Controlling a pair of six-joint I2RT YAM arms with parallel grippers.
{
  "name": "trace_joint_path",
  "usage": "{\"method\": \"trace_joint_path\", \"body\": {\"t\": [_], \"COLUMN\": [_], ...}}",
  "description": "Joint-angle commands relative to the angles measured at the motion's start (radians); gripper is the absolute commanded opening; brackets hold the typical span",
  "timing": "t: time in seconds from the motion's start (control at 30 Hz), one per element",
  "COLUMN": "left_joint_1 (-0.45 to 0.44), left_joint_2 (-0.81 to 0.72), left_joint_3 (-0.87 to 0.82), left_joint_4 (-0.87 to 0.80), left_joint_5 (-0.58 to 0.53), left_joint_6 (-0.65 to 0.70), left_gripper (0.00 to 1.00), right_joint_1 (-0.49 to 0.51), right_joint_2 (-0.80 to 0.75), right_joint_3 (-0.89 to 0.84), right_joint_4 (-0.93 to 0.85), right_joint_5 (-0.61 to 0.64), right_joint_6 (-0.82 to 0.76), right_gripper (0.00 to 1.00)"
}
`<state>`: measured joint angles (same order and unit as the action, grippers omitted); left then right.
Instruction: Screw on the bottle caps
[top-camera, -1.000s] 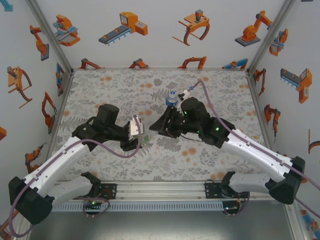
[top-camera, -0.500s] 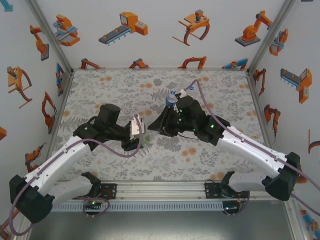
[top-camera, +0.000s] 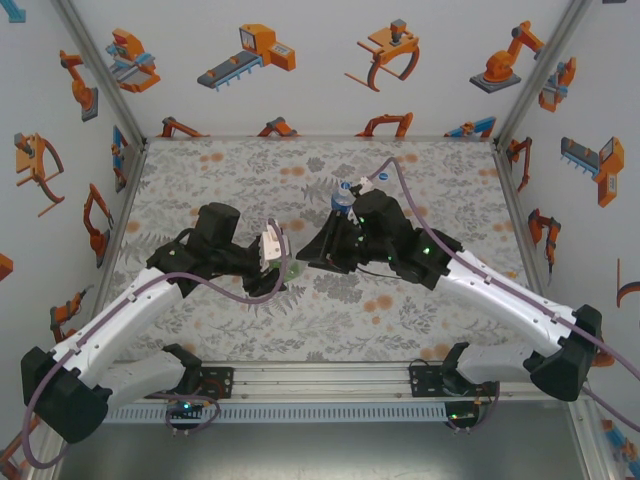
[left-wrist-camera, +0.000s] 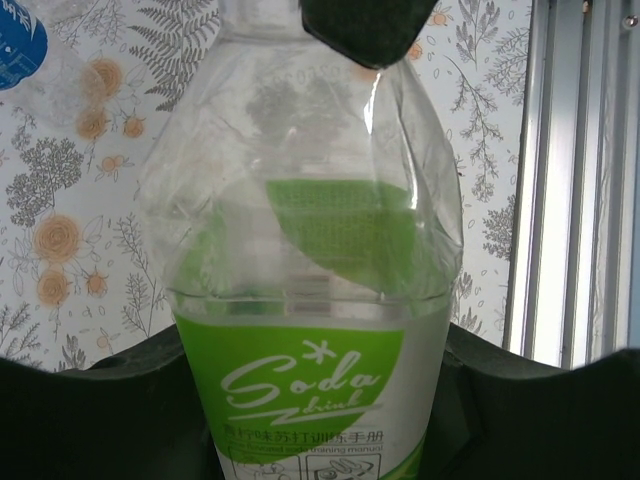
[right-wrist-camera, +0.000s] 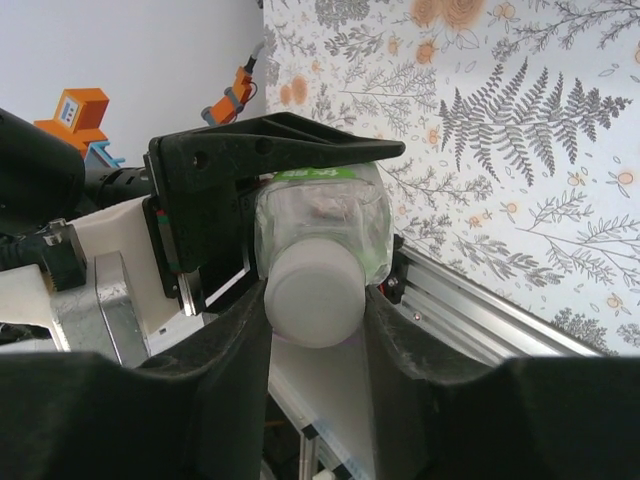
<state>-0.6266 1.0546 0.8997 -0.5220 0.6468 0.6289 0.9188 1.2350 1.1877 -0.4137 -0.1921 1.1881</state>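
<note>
The right gripper (right-wrist-camera: 315, 325) is closed narrowly on the white cap (right-wrist-camera: 312, 298), one finger against each side. The cap sits on the neck of the green bottle (left-wrist-camera: 310, 300). The left gripper (top-camera: 272, 258) clamps this bottle around its body, mid-table, just left of the right gripper. The blue-labelled bottle (top-camera: 343, 198) stands upright on the floral table (top-camera: 220, 170), just to the far side of the right gripper.

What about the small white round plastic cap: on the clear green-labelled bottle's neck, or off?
On: the cap sits over the mouth of the bottle, between the fingers of the right gripper. How tightly it is threaded, cannot tell.
</note>
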Motion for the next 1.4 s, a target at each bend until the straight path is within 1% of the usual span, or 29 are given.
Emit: {"method": "trace_joint_path", "body": {"t": [0.0, 0.13, 0.2, 0.23, 0.27, 0.37, 0.47, 0.6, 0.77, 0.93, 1.13, 1.37], "left_joint_1": [0.006, 0.007, 0.008, 0.008, 0.011, 0.013, 0.019, 0.031, 0.042, 0.051, 0.056, 0.066], "left_joint_2": [-0.008, -0.018, -0.024, -0.025, -0.025, -0.028, -0.032, -0.039, -0.043, -0.043, -0.039, -0.034], "left_joint_3": [0.020, 0.008, 0.006, 0.005, 0.005, 0.006, 0.008, 0.007, 0.008, 0.004, 0.005, 0.005], "left_joint_4": [0.023, 0.041, 0.047, 0.049, 0.048, 0.049, 0.050, 0.055, 0.057, 0.057, 0.057, 0.057], "left_joint_5": [0.041, 0.033, 0.027, 0.025, 0.024, 0.015, 0.008, 0.009, 0.014, 0.024, 0.028, 0.029], "left_joint_6": [-0.016, -0.027, -0.032, -0.033, -0.033, -0.038, -0.043, -0.049, -0.052, -0.052, -0.051, -0.050], "left_gripper": [0.26, 0.54, 0.63, 0.82, 0.97, 0.97, 0.97, 0.97, 0.97, 0.97, 0.97, 0.97], "right_joint_1": [-0.002, -0.005, -0.009, -0.012, -0.016, -0.036, -0.063, -0.133, -0.240, -0.336, -0.397, -0.441], "right_joint_2": [0.007, 0.009, 0.013, 0.017, 0.021, 0.043, 0.082, 0.154, 0.257, 0.379, 0.548, 0.655], "right_joint_3": [0.029, 0.028, 0.030, 0.031, 0.032, 0.050, 0.096, 0.155, 0.245, 0.382, 0.562, 0.658], "right_joint_4": [-0.032, -0.052, -0.073, -0.087, -0.105, -0.181, -0.292, -0.389, -0.439, -0.476, -0.539, -0.543], "right_joint_5": [0.018, 0.031, 0.045, 0.054, 0.062, 0.088, 0.146, 0.197, 0.247, 0.292, 0.315, 0.305], "right_joint_6": [-0.027, -0.049, -0.070, -0.085, -0.103, -0.171, -0.277, -0.420, -0.582, -0.731, -0.835, -0.866], "right_gripper": [0.32, 0.25, 0.23, 0.23, 0.22, 0.21, 0.19, 0.19, 0.17, 0.17, 0.17, 0.18]}}
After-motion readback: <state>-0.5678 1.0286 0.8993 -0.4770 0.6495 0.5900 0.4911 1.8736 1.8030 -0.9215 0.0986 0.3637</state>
